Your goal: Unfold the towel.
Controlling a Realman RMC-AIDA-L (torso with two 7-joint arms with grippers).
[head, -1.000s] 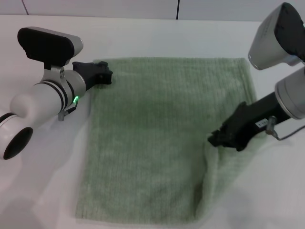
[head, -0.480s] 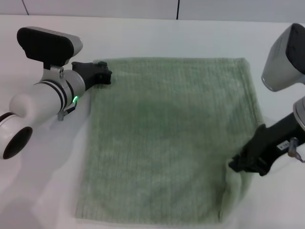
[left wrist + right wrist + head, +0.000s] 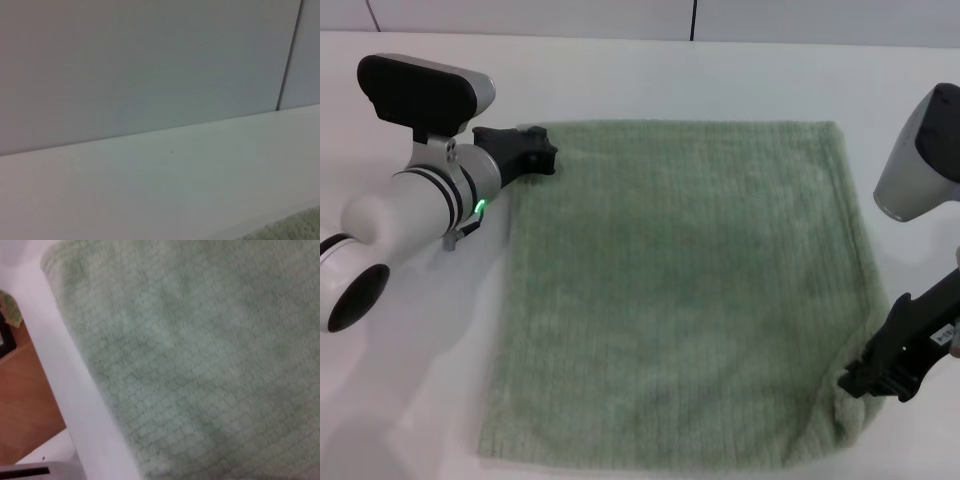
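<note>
The pale sage-green towel (image 3: 680,290) lies spread almost flat on the white table, one layer thick, with its near right corner slightly bunched. My left gripper (image 3: 538,152) rests at the towel's far left corner, fingers closed on the hem. My right gripper (image 3: 857,383) sits at the near right corner and is shut on the cloth there. The right wrist view is filled with the towel's ribbed surface (image 3: 200,365). A sliver of the towel (image 3: 295,229) shows in the left wrist view.
The white table (image 3: 650,70) extends around the towel, with a grey wall (image 3: 150,60) behind it. In the right wrist view the table's edge (image 3: 75,390) runs close beside the towel, with brown floor (image 3: 25,405) beyond.
My right gripper has moved right and toward the table's near edge, pulling the folded-over flap with it. The towel's right side now lies open. The left arm has not moved.
</note>
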